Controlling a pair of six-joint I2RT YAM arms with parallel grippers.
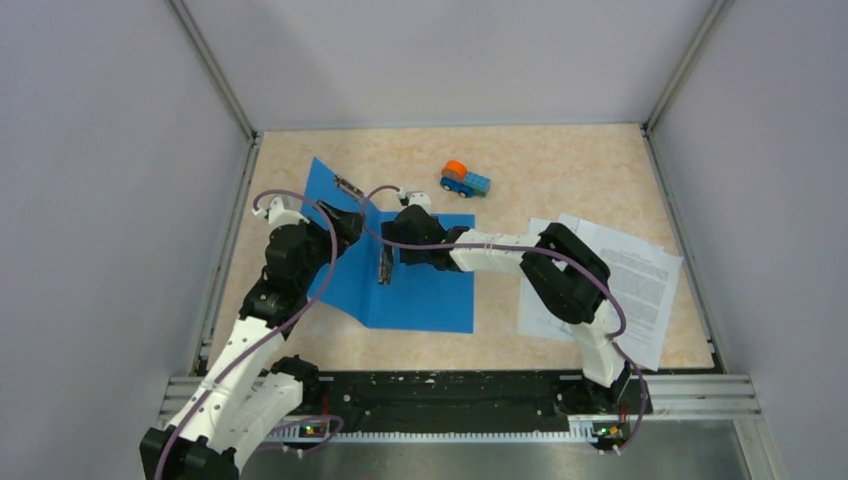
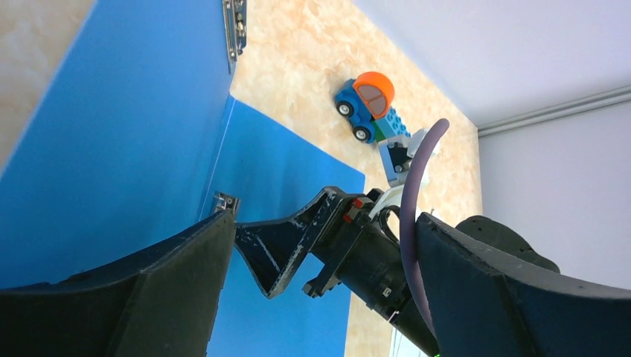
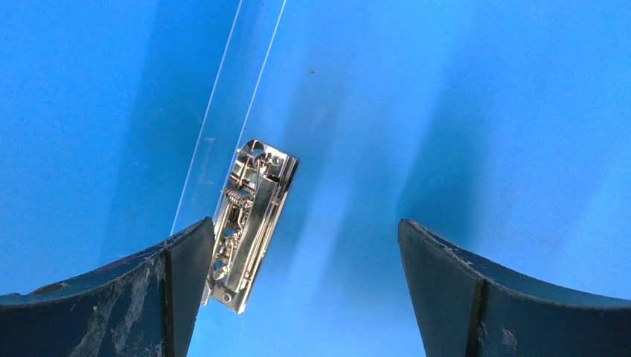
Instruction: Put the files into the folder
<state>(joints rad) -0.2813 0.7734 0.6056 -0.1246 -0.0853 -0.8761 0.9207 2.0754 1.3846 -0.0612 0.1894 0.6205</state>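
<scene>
Currently: thin bright-blue plastic folder (image 1: 420, 290) lying open, ctr-left of pale speckled surface (image 1: 560, 170); prob. light, flexy, slick – hold near silver metal clip (image 3: 249, 223). Files: white printed paper sheets (image 1: 640, 275), loose stack, right side; prob. floppy, likely to fan – pinch edge. Left claw (image 2: 320, 223), right claw (image 3: 305, 223) both open, empty, over folder. Grey walls (image 1: 450, 60) close on 3 sides.

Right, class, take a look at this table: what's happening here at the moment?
Two robot arms are working over the blue folder, which lies open on the table. The right gripper hangs open above its inside, near the metal clip; the left gripper is open too, holding nothing. The files lie in a loose stack to the right, not yet in the folder.
</scene>
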